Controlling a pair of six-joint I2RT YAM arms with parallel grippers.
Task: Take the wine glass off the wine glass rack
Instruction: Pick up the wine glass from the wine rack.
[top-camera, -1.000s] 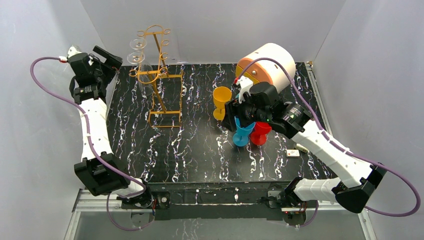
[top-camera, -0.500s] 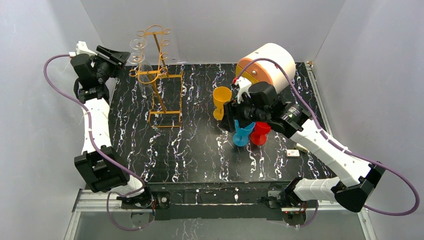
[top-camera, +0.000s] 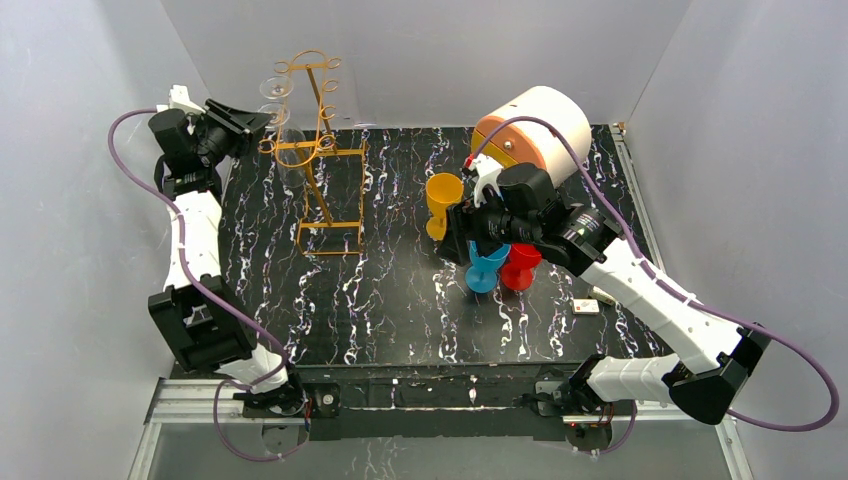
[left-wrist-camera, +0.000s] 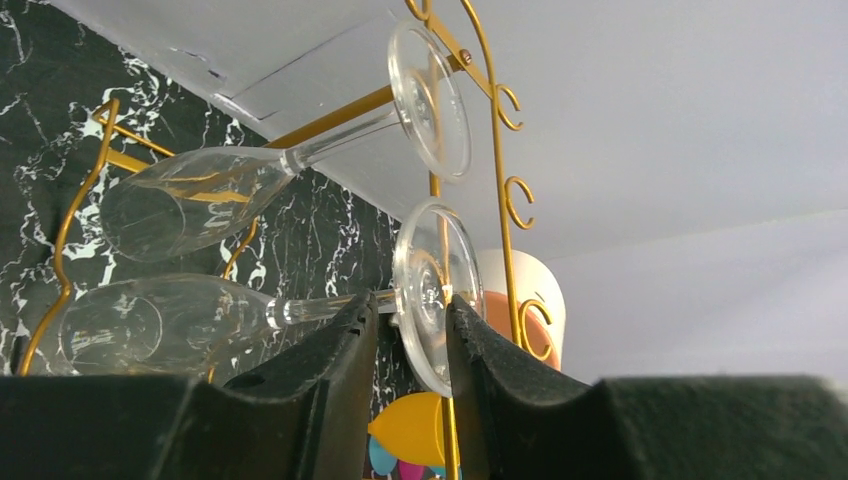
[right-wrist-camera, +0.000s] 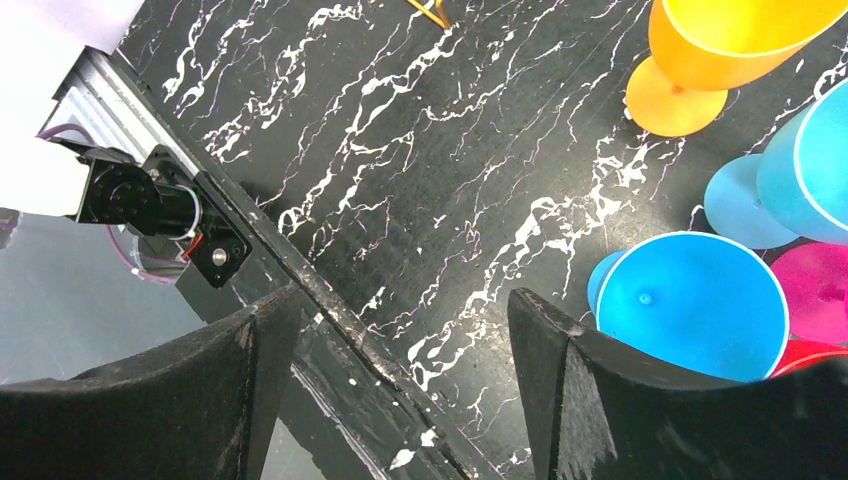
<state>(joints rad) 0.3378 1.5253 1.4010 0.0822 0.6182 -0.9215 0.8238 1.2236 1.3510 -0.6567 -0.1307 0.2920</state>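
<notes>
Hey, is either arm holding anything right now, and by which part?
The left gripper brackets the lower wine glass at its foot; a firm grip cannot be told. The right gripper is open, empty.

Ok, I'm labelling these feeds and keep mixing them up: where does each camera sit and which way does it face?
Top external: above and behind the robot, looking down on the table; the left arm and right arm both show.
Left wrist: on the left arm, looking past its closing left pincer at a wine glass hanging on the wine glass rack.
Right wrist: on the right arm, looking down at the table and blue cup; the open right pincer frames it.
Shared: the yellow cup appears in all three.
</notes>
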